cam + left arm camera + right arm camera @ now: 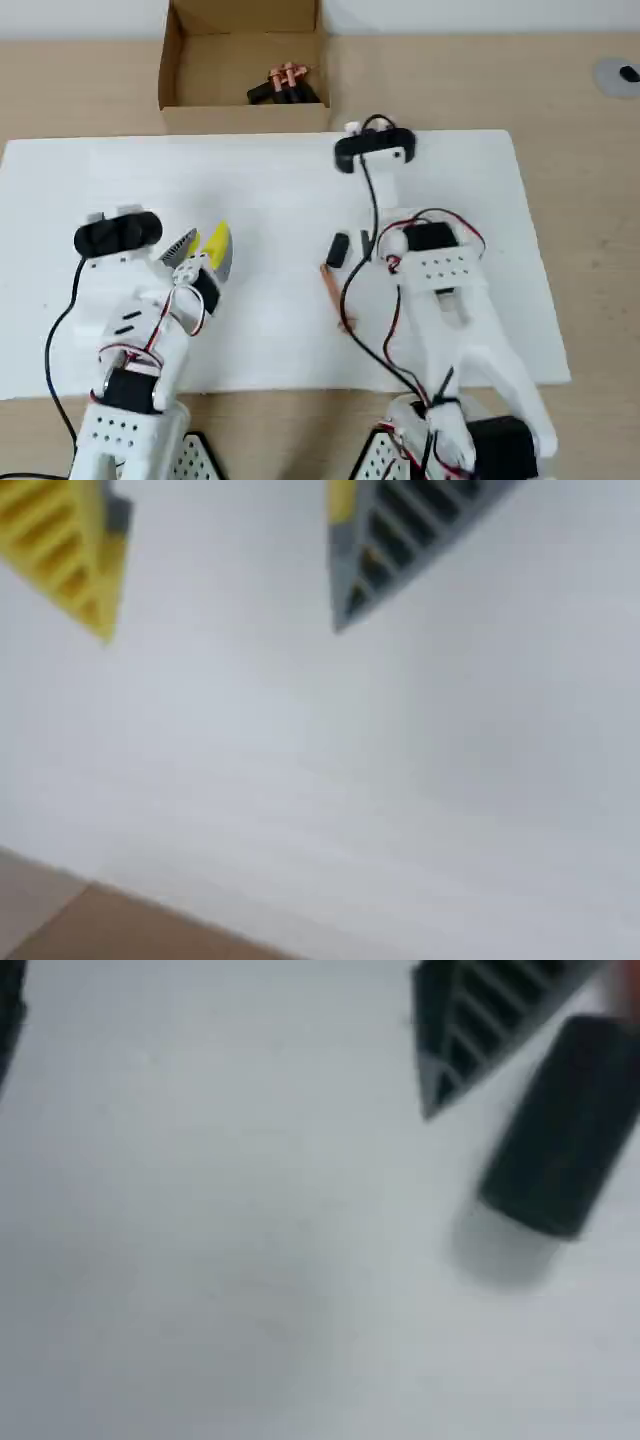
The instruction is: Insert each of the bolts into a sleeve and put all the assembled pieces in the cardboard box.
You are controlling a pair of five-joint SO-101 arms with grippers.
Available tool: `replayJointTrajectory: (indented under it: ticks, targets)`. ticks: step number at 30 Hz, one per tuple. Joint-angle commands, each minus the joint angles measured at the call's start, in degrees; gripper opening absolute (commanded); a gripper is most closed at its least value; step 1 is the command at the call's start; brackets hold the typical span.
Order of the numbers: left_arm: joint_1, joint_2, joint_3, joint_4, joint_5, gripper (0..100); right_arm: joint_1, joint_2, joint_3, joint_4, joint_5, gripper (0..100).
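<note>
Count on the table: one cardboard box (pixel 180 100), one loose sleeve (pixel 338 248), one loose bolt (pixel 336 292), two arms. Inside the box lie assembled pieces (pixel 287 84); two copper bolt ends are distinct, and the exact number of black sleeves below them cannot be told.

The box sits at the far edge of the white sheet (pixel 260 190), left of centre. The loose sleeve, black and cylindrical, lies on the sheet near its middle, long axis running roughly near-to-far. The loose bolt, copper-coloured, lies just near of the sleeve, long axis also near-to-far, its near end tilted slightly right. Which end carries the head cannot be told.

The left gripper (pixel 200 242) hangs over the left part of the sheet, yellow and grey fingers apart, nothing between them. The right gripper (pixel 215 1060) is just right of the sleeve, fingers spread wide.

The right wrist view shows one ridged dark finger (pixel 470 1030) just beside the sleeve, with the sleeve outside the gap; the high view does not resolve this. The left wrist view shows bare sheet between the fingertips and the table edge (pixel 110 930).
</note>
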Motion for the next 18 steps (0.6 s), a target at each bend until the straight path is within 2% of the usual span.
replayJointTrajectory:
  ticks: [1, 6, 10, 13, 18]
  targets:
    - [0.44, 13.14, -8.09, -2.29, 0.88, 16, 0.84, 2.42, -3.47, -0.26, -0.97, 31.6]
    - [0.97, 38.81, -20.57, -1.76, 1.05, 16, -0.57, 5.14, -3.3, -2.02, -3.52, 31.5]
    - [5.54, 55.78, -28.48, -0.26, 0.88, 16, -1.45, 5.41, -3.47, -2.37, -3.69, 31.5]
    - [8.18, 62.29, -33.05, 2.73, 1.14, 16, -4.18, 5.32, -3.47, -2.37, -3.69, 31.5]
    - [8.35, 63.34, -35.08, 6.33, 0.97, 16, -5.32, 5.23, -3.47, -4.22, -3.6, 30.9]
